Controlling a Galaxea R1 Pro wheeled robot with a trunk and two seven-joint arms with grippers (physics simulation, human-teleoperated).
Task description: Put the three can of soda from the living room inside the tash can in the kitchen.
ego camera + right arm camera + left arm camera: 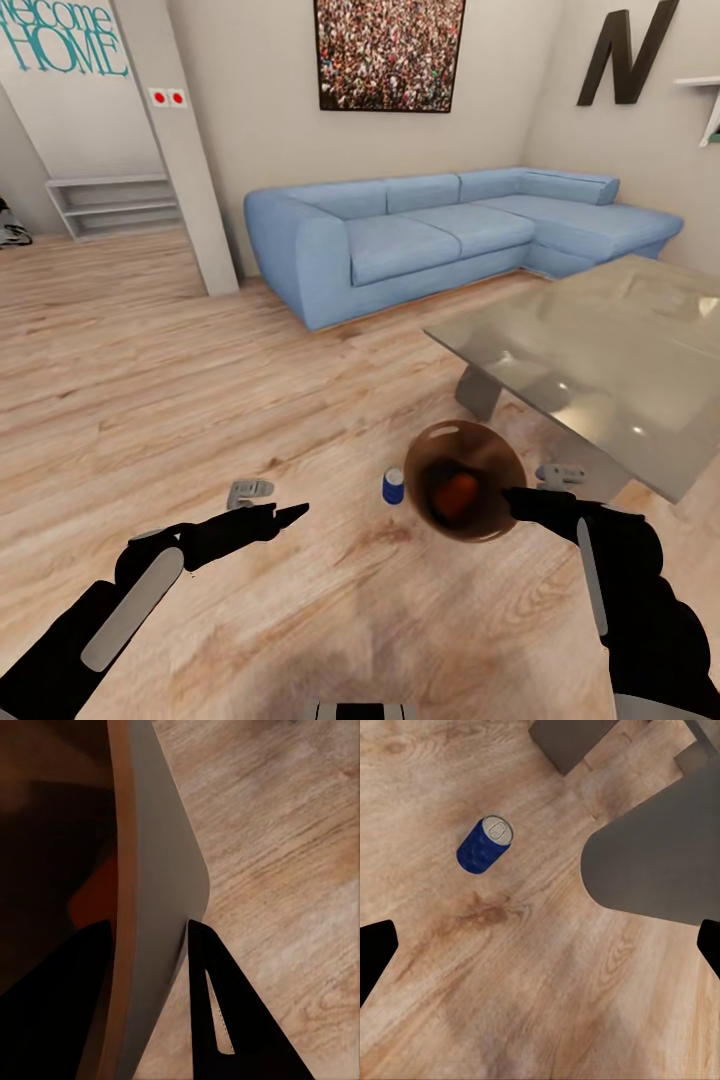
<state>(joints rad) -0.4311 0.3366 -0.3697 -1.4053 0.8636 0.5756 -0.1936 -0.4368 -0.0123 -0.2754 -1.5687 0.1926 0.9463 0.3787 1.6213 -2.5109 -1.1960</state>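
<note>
The wood floor [150, 400] spreads across the living room, with a blue corner sofa [440, 235] against the far wall and a grey low table [610, 360] to the right. Near the table's corner, the trash can [466, 480] is held off the floor, its brown-copper inside facing the head camera. The right gripper [150, 937] grasps its rim, one finger inside the glossy wall and one on the grey outside. An orange soda can [455, 497] lies inside the bin. The left gripper [270, 520] hangs over bare floor with jaws spread wide, grasping nothing. The dark blue soda can [485, 844] stands upright on the floor just beside the bin, between the two grippers.
</note>
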